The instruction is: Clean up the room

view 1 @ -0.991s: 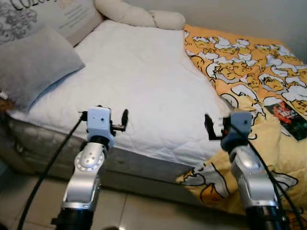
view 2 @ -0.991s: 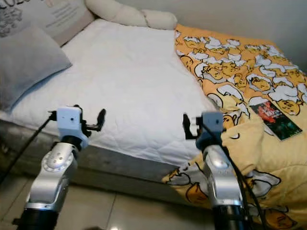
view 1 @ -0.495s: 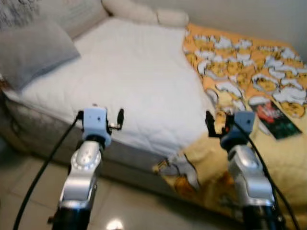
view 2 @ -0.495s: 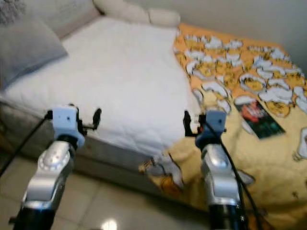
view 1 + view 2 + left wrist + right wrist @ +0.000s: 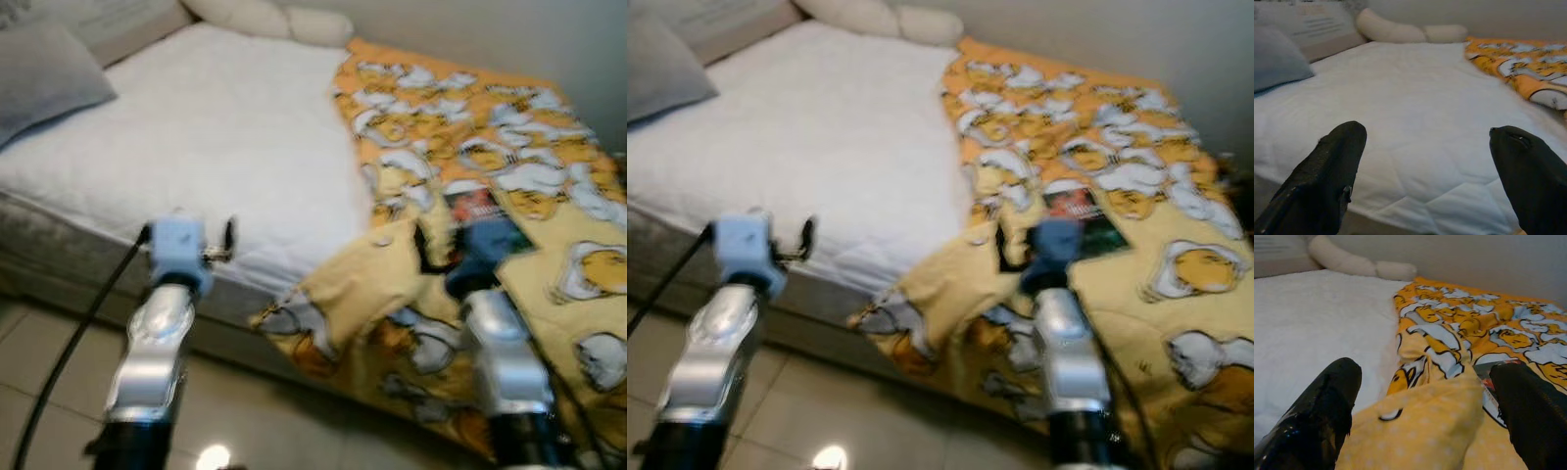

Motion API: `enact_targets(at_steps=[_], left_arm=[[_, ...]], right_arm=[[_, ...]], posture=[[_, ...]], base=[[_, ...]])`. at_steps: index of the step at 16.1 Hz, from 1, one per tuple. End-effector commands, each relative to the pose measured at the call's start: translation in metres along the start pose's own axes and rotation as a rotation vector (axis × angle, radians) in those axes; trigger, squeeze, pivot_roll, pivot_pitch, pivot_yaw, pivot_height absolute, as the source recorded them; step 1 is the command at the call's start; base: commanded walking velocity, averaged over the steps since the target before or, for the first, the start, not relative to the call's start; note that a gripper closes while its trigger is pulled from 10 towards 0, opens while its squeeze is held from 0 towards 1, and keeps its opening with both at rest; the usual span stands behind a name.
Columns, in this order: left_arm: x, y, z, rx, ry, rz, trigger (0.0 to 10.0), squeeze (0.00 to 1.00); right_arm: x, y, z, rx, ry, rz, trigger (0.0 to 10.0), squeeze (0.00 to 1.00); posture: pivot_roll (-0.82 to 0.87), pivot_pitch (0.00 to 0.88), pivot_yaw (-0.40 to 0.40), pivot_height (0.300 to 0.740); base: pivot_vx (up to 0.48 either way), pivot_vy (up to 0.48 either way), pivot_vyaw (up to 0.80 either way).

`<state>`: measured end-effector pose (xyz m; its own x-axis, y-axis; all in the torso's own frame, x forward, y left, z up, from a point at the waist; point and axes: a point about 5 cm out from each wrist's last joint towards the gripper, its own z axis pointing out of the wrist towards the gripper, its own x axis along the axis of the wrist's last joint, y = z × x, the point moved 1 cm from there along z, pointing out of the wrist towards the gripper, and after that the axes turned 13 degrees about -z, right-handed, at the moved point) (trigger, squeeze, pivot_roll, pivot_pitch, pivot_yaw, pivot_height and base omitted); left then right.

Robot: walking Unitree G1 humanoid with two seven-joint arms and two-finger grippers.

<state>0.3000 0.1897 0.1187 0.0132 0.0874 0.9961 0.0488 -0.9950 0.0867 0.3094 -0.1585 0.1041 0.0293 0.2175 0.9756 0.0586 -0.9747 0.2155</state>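
Note:
A bed with a white quilted mattress cover (image 5: 216, 137) stands before me. A yellow-orange cartoon-print blanket (image 5: 460, 137) covers its right half, and a folded corner (image 5: 338, 289) hangs over the front edge. A dark book (image 5: 1080, 208) lies on the blanket, just beyond my right gripper (image 5: 1425, 377), which is open and hovers over the folded corner. My left gripper (image 5: 1425, 147) is open with nothing in it, at the front edge of the white cover. The eye views are blurred.
A grey pillow (image 5: 44, 73) and a printed cushion (image 5: 1317, 27) lie at the bed's left end, with a long cream bolster (image 5: 265, 18) along the wall. Tiled floor (image 5: 49, 343) runs in front of the bed.
The camera has swung to the right, so the bed slides left in view and the book now sits just behind my right gripper. Both grippers stay open.

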Motion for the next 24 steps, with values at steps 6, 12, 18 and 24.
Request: enact_targets(at_steps=[6,12,18,24], left_arm=[[0.003,0.008,0.004,-0.031,-0.009,0.015,10.0,0.93],[0.007,0.009,0.004,-0.052,0.016,0.072,10.0,0.89],[0.007,0.011,0.006,-0.072,0.014,0.105,10.0,0.9],[-0.001,0.019,0.002,-0.19,-0.031,0.164,10.0,0.84]], right_arm=[[0.006,-0.006,0.0,0.085,0.027,0.121,10.0,0.0],[0.002,-0.01,0.001,0.104,0.01,0.159,10.0,0.0],[-0.011,-0.013,-0.001,0.106,-0.057,0.183,10.0,0.0],[-0.016,-0.017,-0.003,0.102,-0.093,0.202,10.0,0.0]], posture=[[0.08,0.0,-0.041,0.74],[0.08,0.0,-0.042,0.74],[0.08,0.0,-0.027,0.74],[0.08,0.0,-0.02,0.74]], base=[[0.0,-0.48,0.8],[0.0,-0.48,0.67],[0.0,-0.48,0.0],[0.0,-0.24,0.0]])
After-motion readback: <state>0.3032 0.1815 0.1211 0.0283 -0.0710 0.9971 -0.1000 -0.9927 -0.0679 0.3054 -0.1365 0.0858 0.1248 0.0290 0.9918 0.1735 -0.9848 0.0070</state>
